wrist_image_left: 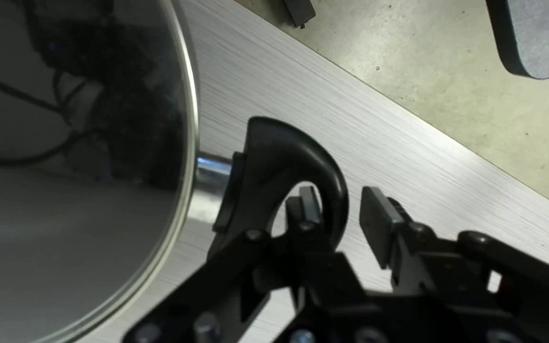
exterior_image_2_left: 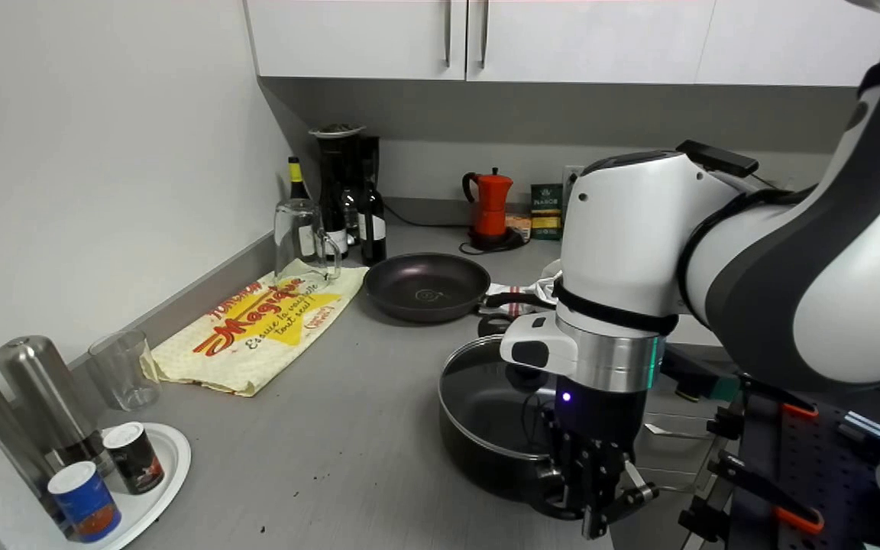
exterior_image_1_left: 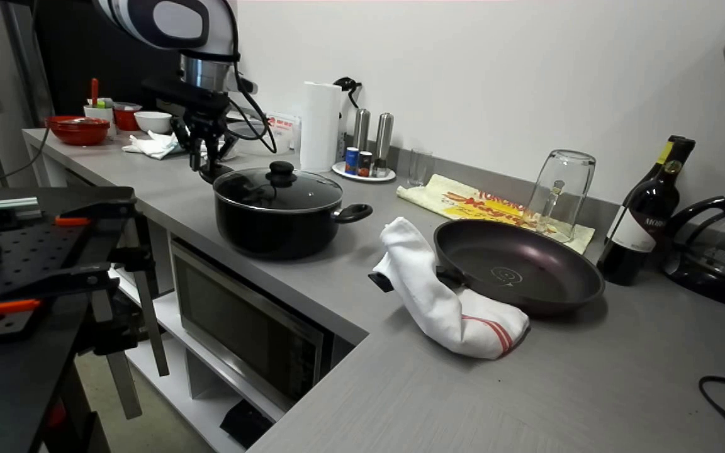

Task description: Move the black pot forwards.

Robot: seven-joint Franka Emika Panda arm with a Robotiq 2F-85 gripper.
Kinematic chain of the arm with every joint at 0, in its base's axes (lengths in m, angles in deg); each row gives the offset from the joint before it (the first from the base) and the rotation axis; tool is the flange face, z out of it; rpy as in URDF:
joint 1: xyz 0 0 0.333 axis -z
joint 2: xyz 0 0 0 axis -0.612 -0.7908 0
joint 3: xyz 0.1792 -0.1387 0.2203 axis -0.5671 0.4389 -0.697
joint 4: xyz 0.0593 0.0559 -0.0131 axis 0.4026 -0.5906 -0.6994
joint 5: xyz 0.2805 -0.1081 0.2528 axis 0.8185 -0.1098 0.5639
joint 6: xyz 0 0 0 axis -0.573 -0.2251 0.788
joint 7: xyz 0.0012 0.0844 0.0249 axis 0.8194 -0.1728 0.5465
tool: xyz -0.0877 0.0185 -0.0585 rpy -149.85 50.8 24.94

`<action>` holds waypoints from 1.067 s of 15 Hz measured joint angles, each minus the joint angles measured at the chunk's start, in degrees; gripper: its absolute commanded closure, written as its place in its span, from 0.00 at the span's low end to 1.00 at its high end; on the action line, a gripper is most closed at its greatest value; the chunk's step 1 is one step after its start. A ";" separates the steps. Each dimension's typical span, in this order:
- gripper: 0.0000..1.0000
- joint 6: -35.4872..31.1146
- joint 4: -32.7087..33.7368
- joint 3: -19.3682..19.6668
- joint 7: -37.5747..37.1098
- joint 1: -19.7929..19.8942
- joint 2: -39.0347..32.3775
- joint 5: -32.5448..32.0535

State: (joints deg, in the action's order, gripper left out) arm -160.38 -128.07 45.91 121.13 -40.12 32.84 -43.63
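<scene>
The black pot [exterior_image_1_left: 274, 229] stands upright on the grey counter with its glass lid and knob on. It also shows in an exterior view [exterior_image_2_left: 478, 462], partly hidden by the arm, and at the left of the wrist view [wrist_image_left: 79, 228]. My gripper [exterior_image_1_left: 204, 165] is at the pot's near side handle [wrist_image_left: 286, 143]. In the wrist view the gripper [wrist_image_left: 341, 214] is open, with a gap between the fingers. One finger stands inside the handle's loop. The other finger is outside the loop, apart from the handle's outer bar. The gripper [exterior_image_2_left: 593, 512] is at the height of the handle, well above the counter.
A black frying pan [exterior_image_1_left: 520, 267] and a white towel [exterior_image_1_left: 425, 296] lie beyond the pot's far handle. A paper towel roll [exterior_image_1_left: 320, 129] and a white plate [exterior_image_2_left: 176, 473] with shakers stand along the wall. The counter's front edge [exterior_image_1_left: 274, 280] runs close to the pot.
</scene>
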 measured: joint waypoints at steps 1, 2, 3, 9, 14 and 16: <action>0.31 0.00 0.00 -0.18 -0.04 -0.01 0.00 0.05; 0.24 0.00 0.00 -0.44 -0.11 -0.02 0.00 0.13; 0.15 0.00 0.00 -0.69 -0.17 -0.04 0.03 0.20; 0.00 0.01 0.00 -1.29 -0.51 0.43 1.83 0.23; 0.00 0.02 -0.15 -1.29 -0.63 1.24 4.65 0.23; 0.00 0.02 -0.43 -1.32 -0.63 1.24 5.78 0.22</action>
State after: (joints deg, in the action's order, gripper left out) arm -160.36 -128.50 44.59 120.51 -38.89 38.62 -43.40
